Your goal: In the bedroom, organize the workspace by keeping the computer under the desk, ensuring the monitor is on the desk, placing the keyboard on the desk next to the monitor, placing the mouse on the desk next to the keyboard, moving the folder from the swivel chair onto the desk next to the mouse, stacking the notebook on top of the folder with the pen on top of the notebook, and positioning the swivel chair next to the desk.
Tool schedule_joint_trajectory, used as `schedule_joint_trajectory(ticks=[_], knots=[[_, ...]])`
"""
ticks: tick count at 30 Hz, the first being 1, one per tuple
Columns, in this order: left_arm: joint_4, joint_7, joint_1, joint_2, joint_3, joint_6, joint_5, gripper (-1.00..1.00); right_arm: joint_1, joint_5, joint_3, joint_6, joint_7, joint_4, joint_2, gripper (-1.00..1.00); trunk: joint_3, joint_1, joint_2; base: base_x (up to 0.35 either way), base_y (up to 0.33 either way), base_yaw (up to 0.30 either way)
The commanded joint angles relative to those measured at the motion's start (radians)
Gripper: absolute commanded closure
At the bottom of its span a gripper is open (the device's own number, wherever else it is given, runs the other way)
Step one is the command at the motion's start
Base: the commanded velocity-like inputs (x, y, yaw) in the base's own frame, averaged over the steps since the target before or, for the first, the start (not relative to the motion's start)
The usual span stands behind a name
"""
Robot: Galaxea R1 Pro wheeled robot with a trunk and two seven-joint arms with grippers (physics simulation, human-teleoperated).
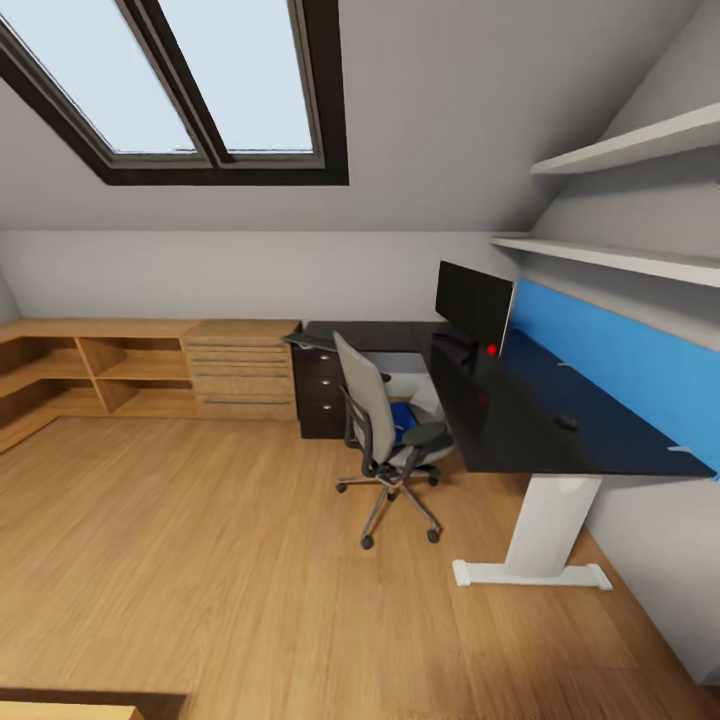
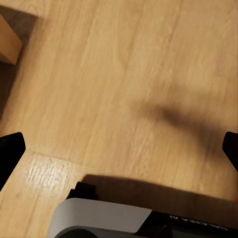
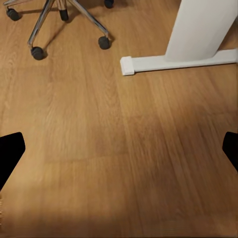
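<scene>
Over bare wood floor [image 2: 124, 74], the left gripper [image 2: 119, 148] hangs with its two dark fingertips spread wide and holding nothing. A grey and black part of the robot [image 2: 104, 218] sits on the floor just under it, and a light-wood corner [image 2: 7, 44] shows nearby.

Its twin, the right gripper [image 3: 119, 148], is likewise spread wide and empty over the floor [image 3: 99, 148]. Near it stand the desk's white leg and foot [image 3: 193, 44] and the chair's chrome base [image 3: 54, 20] on black castors.

Farther out, the black L-shaped desk [image 1: 540, 430] runs along the right wall, in front of a blue panel [image 1: 620, 360]. On it, at the far corner, the monitor [image 1: 473, 300] stands upright with a red dot at its lower corner. A small dark mouse [image 1: 566, 422] lies on the near part of the desktop, well apart from the monitor. The drawer unit [image 1: 320, 390] sits under the desk's far left end.

Just beside the desk, the grey chair [image 1: 385, 430] faces it, with the blue folder [image 1: 402, 420] lying on its seat.

Left of the desk, a low light-wood cabinet [image 1: 150, 370] lines the far wall under a skylight [image 1: 190, 80]. Two white shelves [image 1: 620, 150] hang above the desk on the right.
</scene>
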Motion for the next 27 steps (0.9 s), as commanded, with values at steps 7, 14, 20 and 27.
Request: schedule_joint_trajectory(ticks=[7,14,20,27], knots=[[0.001,0.000,0.000,-0.001,0.005,0.000,0.005,-1.00,-0.001,-0.006,0.003,-0.003,0.004,0.010,0.024,-1.00,-0.024,0.027,-0.050,0.000,0.000,-0.027],[0.010,0.041,0.000,-0.003,0.013,-0.004,0.011,-1.00,-0.001,-0.005,0.002,-0.003,0.004,0.023,0.036,-1.00,-0.046,0.054,-0.099,0.000,0.000,-0.001],[0.010,0.057,0.000,-0.042,0.011,-0.001,0.005,-1.00,-0.001,-0.005,0.002,-0.003,0.004,0.025,0.040,-1.00,-0.064,0.077,-0.141,0.000,0.000,0.000],[0.008,0.118,0.000,-0.058,0.012,0.002,0.004,-1.00,0.000,-0.005,0.002,-0.002,0.004,0.025,0.041,-1.00,-0.086,0.104,-0.190,0.000,0.000,0.000]])
